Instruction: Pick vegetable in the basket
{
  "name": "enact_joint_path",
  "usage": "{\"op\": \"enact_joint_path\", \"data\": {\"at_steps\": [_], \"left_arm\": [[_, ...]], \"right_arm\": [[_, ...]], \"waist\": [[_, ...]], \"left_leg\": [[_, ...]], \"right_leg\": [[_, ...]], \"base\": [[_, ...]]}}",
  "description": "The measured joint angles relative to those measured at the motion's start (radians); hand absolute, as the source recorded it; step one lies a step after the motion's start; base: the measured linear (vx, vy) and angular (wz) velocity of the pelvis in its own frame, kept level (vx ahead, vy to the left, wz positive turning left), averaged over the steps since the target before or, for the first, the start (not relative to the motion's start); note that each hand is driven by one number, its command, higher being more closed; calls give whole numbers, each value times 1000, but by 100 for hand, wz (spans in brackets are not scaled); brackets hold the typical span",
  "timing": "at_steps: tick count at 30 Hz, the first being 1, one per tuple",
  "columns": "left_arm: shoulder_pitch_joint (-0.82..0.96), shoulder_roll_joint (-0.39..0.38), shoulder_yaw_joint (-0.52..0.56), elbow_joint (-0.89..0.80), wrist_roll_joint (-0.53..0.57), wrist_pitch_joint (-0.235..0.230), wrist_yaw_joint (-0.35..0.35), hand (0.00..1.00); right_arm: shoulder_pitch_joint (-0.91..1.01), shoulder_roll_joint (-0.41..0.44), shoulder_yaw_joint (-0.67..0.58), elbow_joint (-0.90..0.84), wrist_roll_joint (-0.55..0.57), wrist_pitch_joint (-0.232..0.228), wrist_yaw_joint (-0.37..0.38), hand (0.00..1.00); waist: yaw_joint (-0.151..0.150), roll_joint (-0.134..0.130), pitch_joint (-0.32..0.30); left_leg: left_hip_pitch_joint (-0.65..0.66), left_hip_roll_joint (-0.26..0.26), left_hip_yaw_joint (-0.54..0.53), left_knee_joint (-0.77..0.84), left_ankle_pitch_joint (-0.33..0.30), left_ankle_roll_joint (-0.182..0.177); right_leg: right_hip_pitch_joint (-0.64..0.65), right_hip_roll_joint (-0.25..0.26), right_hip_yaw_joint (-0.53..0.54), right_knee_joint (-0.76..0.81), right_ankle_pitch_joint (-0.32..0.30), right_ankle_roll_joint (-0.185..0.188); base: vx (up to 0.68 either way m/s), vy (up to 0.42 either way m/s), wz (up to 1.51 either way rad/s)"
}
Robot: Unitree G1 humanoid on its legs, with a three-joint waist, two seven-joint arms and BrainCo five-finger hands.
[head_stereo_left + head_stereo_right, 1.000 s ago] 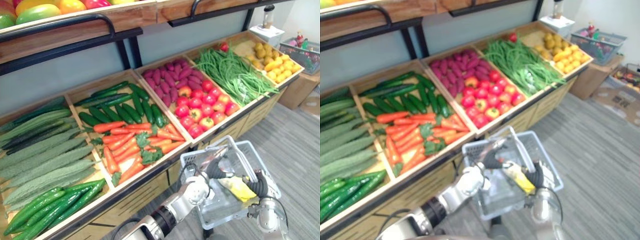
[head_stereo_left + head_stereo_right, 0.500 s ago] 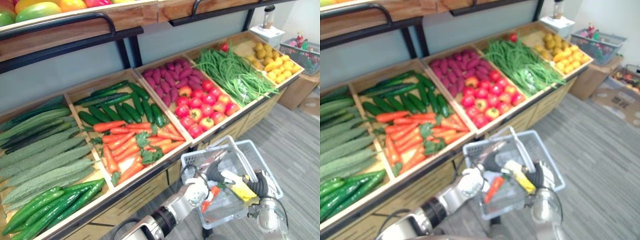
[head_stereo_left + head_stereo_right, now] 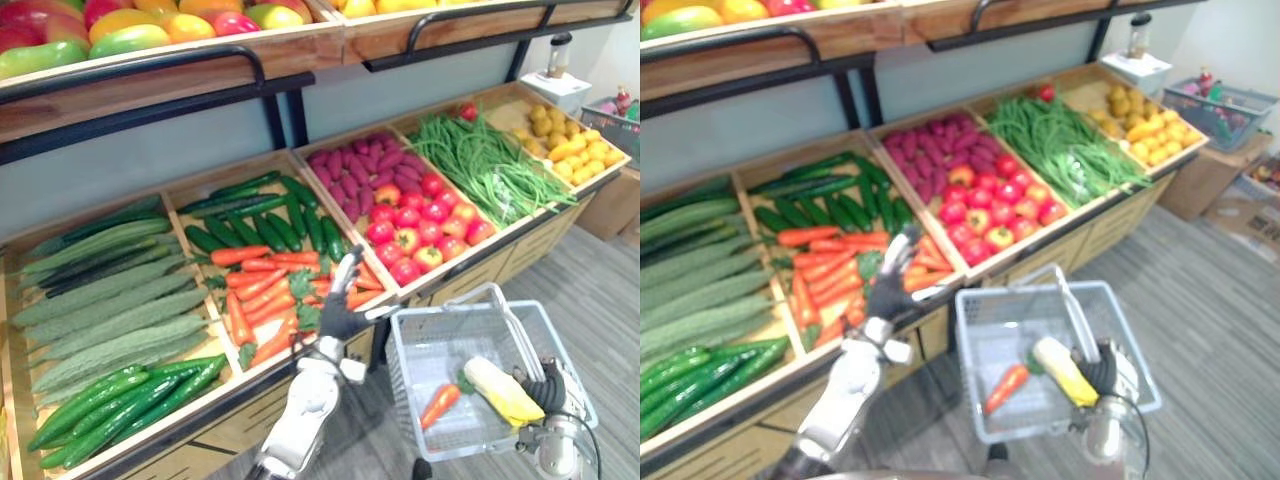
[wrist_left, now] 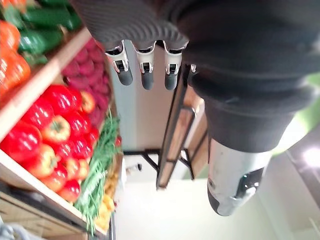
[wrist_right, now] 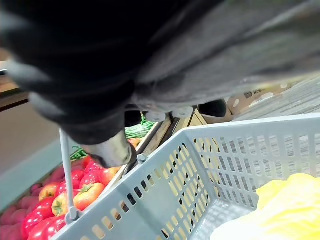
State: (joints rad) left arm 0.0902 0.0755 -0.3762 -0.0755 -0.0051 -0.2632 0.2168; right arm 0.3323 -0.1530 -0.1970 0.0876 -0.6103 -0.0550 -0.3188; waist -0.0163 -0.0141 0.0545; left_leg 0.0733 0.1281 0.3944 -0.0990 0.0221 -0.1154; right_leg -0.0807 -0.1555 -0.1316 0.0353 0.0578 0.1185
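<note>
At five o'clock the right robot hand [image 3: 553, 392] is closed round the hoop handle [image 3: 512, 322] of a grey plastic mesh basket [image 3: 420, 345], fingers mostly hidden by its cover. Inside lie an orange carrot [image 3: 439, 405] and, at its three o'clock, a white-and-yellow Chinese cabbage [image 3: 502, 391]. Beyond, the left robot hand [image 3: 338, 318] hangs wide and empty over the wooden carrot crate [image 3: 188, 245].

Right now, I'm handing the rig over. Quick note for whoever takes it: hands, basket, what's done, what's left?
Left hand: open and empty, raised over the front edge of the carrot crate.
Right hand: shut on the handle of the basket, holding it in front of the stand.
Done: one carrot lies in the basket beside a Chinese cabbage.
Left: probably more vegetables to pick; the free hand is placed for it.
</note>
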Motion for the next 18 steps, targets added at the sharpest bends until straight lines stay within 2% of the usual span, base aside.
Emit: {"op": "enact_joint_path", "data": {"at_steps": [6, 9, 15, 18], "left_arm": [[203, -26, 120, -60, -12, -2, -6, 0], [268, -36, 167, -56, 29, -2, -4, 0], [307, -62, 266, 143, 185, 2, 12, 0], [307, -120, 359, 287, 273, 15, 47, 0]], "right_arm": [[56, 56, -41, 20, 0, 0, 1, 100], [67, 57, -42, 53, 0, 0, 2, 100], [84, 75, -50, 85, 0, -2, 0, 100], [87, 109, -82, 118, 0, -4, -5, 100]], "waist": [[16, 13, -41], [22, 17, -52], [24, 36, -73], [24, 39, -75]], "left_leg": [[6, 0, -22, 0, -2, 1], [19, 1, -23, 0, -8, 7], [19, 3, -24, 0, -8, 7], [20, 6, -24, 0, -6, 6]], "right_leg": [[26, -4, -26, -9, -5, 1], [45, -4, -32, -16, -9, 6], [52, -6, -46, -17, -15, 5], [57, -6, -55, -16, -18, 3]], "base": [[16, -9, 11], [-3, -5, 4], [-2, -10, 6], [3, -15, 8]]}}
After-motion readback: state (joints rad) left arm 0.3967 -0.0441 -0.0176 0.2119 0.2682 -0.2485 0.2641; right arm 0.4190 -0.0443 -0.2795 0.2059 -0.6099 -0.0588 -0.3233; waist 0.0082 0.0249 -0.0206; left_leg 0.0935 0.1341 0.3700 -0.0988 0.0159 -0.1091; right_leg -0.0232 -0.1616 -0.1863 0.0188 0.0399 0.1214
